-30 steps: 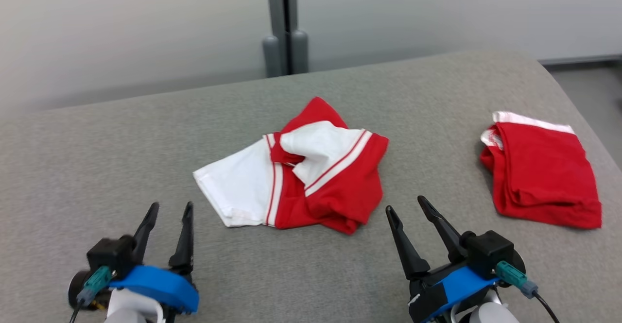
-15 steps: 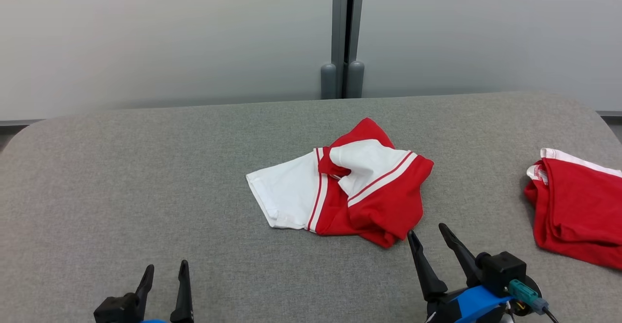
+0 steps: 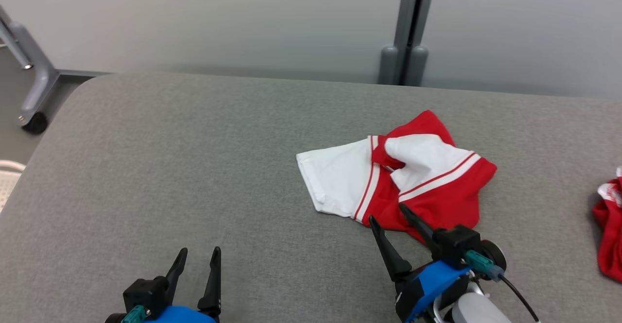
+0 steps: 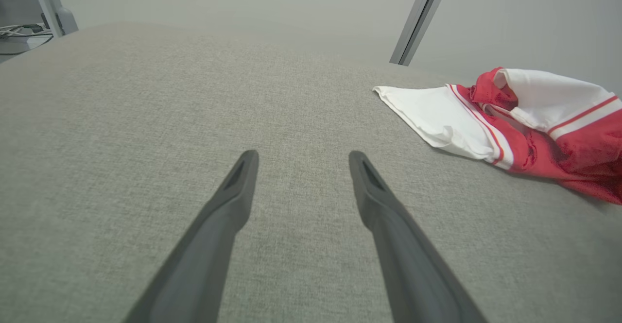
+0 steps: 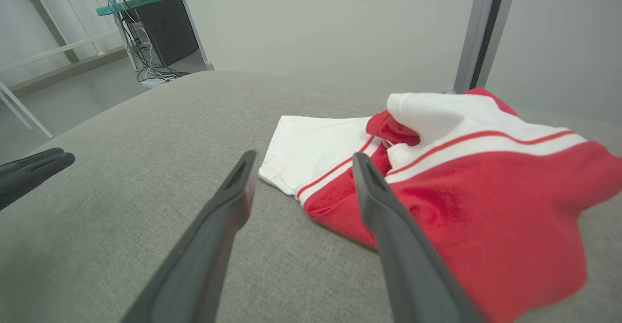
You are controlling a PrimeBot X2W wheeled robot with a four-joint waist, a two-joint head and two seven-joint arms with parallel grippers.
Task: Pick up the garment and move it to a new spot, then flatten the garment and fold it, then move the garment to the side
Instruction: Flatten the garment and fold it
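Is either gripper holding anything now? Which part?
Nothing is held. Left gripper open over bare table; right gripper open at the near red edge of the garment, fingers not closed on it.

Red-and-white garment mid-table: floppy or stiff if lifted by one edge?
Probably floppy: the red-and-white garment lies crumpled in soft folds, so it should drape. Likely light: thin cloth. Pushed, it may bunch on the textured table rather than slide.
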